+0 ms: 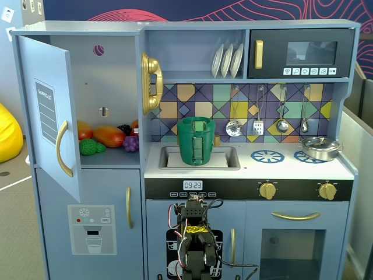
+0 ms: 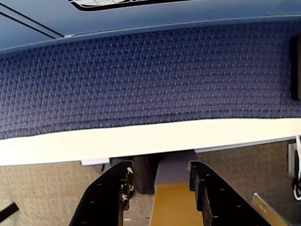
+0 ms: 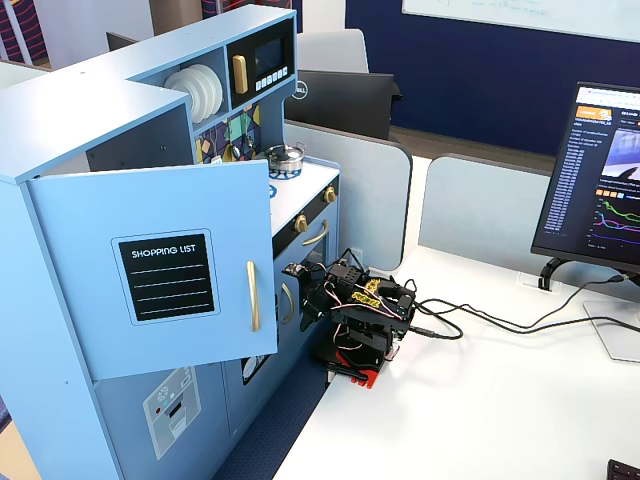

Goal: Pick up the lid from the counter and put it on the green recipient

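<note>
fingers: the gripper (image 2: 160,172) sits folded low in front of the kitchen, spread apart, grasping nothing
tabletop: the counter (image 1: 250,169) is up above the arm
pot: green recipient (image 1: 196,140) stands in the sink
lid: can't spot it anywhere, so direction unknown

One green recipient (image 1: 196,140) stands in the sink at the counter's (image 1: 250,170) left end. Two blue burner rings (image 1: 267,156) lie toward the right edge, with one steel pan (image 1: 319,147) on the rightmost. Three white plates (image 1: 227,60) stand above; four utensils (image 1: 233,128) hang below them. Two gold knobs (image 1: 268,190) sit on the front edge.
</note>
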Controlling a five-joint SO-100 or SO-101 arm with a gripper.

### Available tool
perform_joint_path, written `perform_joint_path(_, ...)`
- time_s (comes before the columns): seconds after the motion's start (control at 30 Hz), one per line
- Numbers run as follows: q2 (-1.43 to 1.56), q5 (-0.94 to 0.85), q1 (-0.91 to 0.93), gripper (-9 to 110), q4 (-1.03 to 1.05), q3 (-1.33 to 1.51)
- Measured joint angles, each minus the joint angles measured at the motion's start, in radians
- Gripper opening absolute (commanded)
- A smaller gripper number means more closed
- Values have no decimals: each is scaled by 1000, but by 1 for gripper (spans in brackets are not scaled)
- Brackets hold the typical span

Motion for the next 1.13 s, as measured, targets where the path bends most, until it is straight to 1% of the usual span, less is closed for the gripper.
perform_joint_path(0.17, 38, -29, -2, 7, 31, 2)
perform_joint_path(0.4, 48, -12, -6, 7, 31, 2)
perform_joint_path(0.7, 48, -12, 57, 7, 31, 2)
perform_joint_path(1.13, 48, -12, 57, 7, 31, 2)
